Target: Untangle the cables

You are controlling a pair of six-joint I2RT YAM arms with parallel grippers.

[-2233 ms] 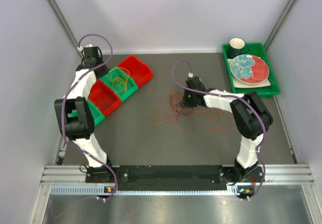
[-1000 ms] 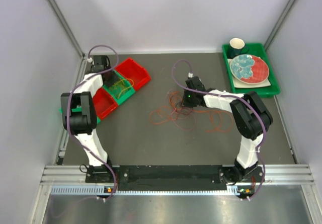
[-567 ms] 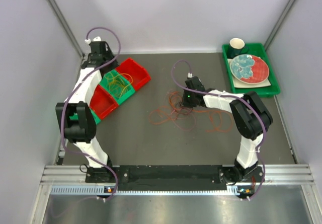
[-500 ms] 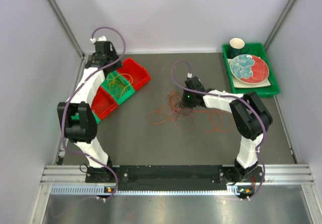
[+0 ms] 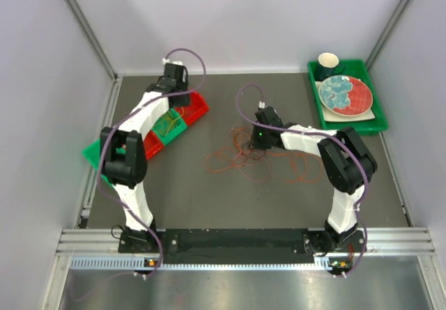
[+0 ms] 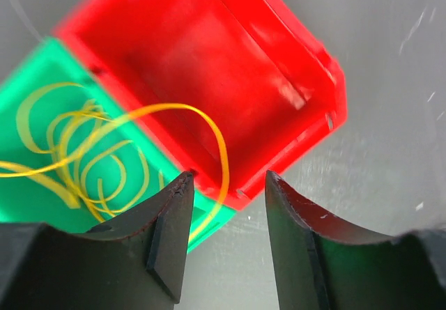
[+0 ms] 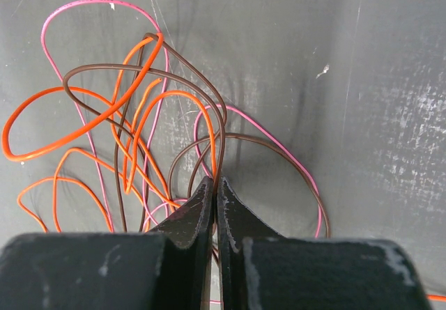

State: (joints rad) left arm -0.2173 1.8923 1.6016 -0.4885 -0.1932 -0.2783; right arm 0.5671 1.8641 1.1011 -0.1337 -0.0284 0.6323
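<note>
One colour of cord seems already separated. The thin yellow cable [image 6: 171, 106] lies coiled in the green plastic bin [image 6: 49, 59], with one loop hanging over into the neighbouring red plastic bin [image 6: 209, 66]. Above them the left gripper [image 6: 226, 184] has its jaws apart with nothing gripped between them, so I judge that it carries nothing.

What is left of the work lies at the middle of the dark grey table [image 5: 209, 205]. There the thick orange cable [image 7: 90, 118], the thin pink cable [image 7: 83, 2] and the dark brown cable [image 7: 139, 65] cross each other in many loops and make one heap. The right gripper [image 7: 214, 184] stands in this heap with its jaws clenched. The dark brown cable runs into the tips, so it seems to be pinched there, perhaps together with an orange strand.

By my estimate less than half is done, because three colours wait to be pulled apart.
</note>
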